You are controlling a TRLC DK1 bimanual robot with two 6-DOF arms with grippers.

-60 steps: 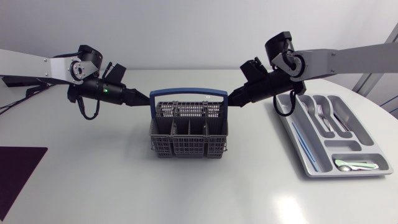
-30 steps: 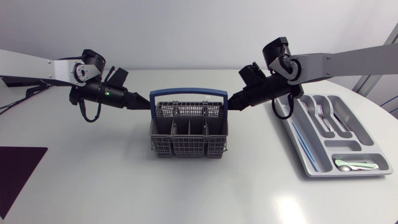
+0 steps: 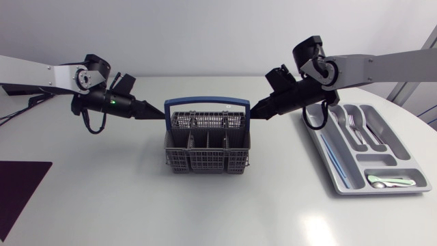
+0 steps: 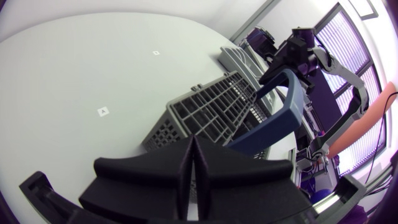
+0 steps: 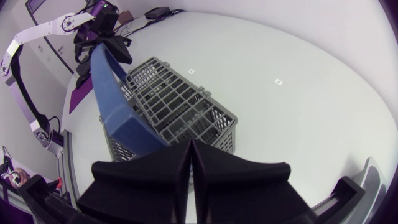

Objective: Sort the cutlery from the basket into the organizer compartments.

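At the near left edge of the bench point(image 3: 123, 205) one dark mat point(image 3: 20, 195) is seen. One grey organizer point(image 3: 339, 184) lies at the right; pale utensils point(image 3: 390, 181) are held in its nearest compartment, though their number cannot be told. Two thin blue sticks lie in the long compartment, and at least one fork point(image 3: 352, 124) farther back. One grey basket point(image 3: 207, 147) with one blue handle point(image 3: 207, 102) stands mid-bench, well apart from the organizer. Two arms are counted: the left pincer point(image 3: 158, 115) is placed just beside the handle's left end and the right pincer point(image 3: 254, 111) just beside its right end; contact cannot be judged from above. In the wrist views each pincer's state is shown: the left point(image 4: 193, 146) and the right point(image 5: 189, 146) each have their fingers pressed together on nothing, the basket just ahead. The organizer's contents are shown only from above.
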